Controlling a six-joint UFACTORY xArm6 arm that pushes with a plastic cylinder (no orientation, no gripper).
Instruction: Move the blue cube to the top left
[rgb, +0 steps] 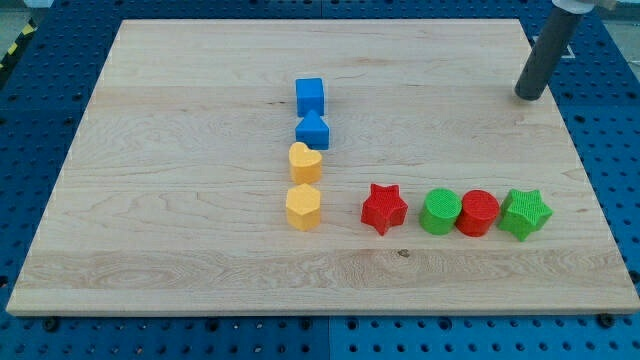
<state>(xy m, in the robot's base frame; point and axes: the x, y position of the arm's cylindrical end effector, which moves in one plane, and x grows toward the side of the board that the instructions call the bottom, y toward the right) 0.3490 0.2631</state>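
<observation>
The blue cube sits on the wooden board a little left of centre, in the upper half. Just below it, nearly touching, is a blue triangular block. My tip rests on the board near the view's top right corner, far to the right of the blue cube and clear of all blocks. The rod rises from it up and to the right, out of the view.
Below the blue blocks stand a yellow heart and a yellow hexagon. To their right runs a row: red star, green cylinder, red cylinder, green star. A blue pegboard table surrounds the board.
</observation>
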